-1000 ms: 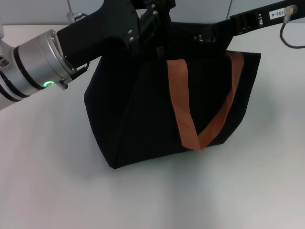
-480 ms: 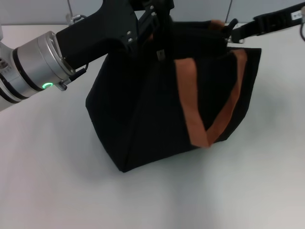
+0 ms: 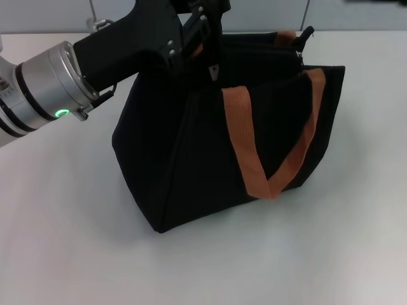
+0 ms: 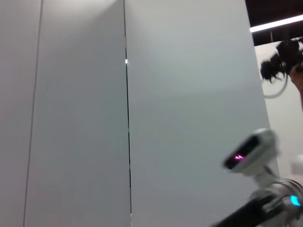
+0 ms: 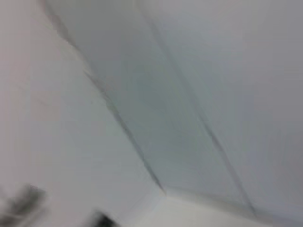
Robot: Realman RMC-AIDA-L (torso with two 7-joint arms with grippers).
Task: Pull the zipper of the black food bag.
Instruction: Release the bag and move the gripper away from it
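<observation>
White table (image 3: 76, 241) bears the black food bag (image 3: 191, 159); left gripper (image 3: 206, 25) at its top, grip unclear.

- Head view looks forward and down, close over the white tabletop (image 3: 63, 241), with the black food bag (image 3: 191, 159) mid-frame.
- Left wrist view faces grey wall panels (image 4: 189, 94).
- Right wrist view, blurred, faces similar panels (image 5: 189, 94).
- Right wrist view shows a bit of the tabletop.
</observation>
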